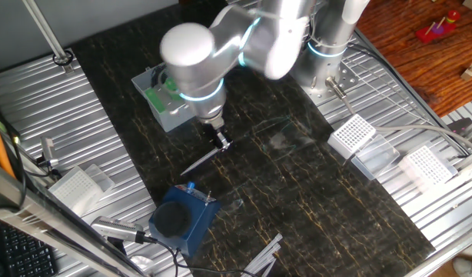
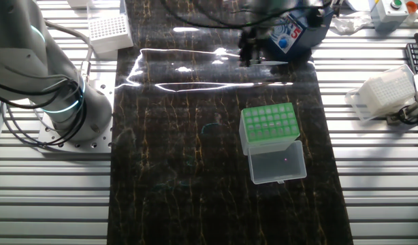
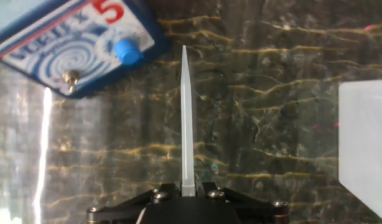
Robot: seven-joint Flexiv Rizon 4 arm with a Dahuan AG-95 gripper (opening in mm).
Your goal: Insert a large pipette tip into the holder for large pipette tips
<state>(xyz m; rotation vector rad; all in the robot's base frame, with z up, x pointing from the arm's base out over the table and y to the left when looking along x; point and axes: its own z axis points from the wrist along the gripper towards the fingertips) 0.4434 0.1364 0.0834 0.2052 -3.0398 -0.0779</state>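
My gripper [image 1: 221, 141] is shut on the wide end of the large pipette tip [image 1: 196, 163], a long translucent whitish cone, and holds it above the dark mat. In the hand view the tip [image 3: 186, 118] sticks straight out from between the shut jaws [image 3: 188, 186], its point ending beside the blue block. The holder for large pipette tips [image 2: 267, 124], a pale box with a green hole grid and its clear lid [image 2: 278, 165] folded open, stands on the mat apart from the gripper [image 2: 250, 51]. In one fixed view the holder [image 1: 156, 98] is partly hidden behind the arm.
A dark blue block with a round black top [image 1: 182, 219] stands close to the tip's point and shows in the hand view [image 3: 73, 37]. White perforated racks [image 1: 351, 135] [image 1: 424, 165] [image 1: 71, 188] sit off the mat. The arm's base [image 2: 52, 102] stands beside the mat.
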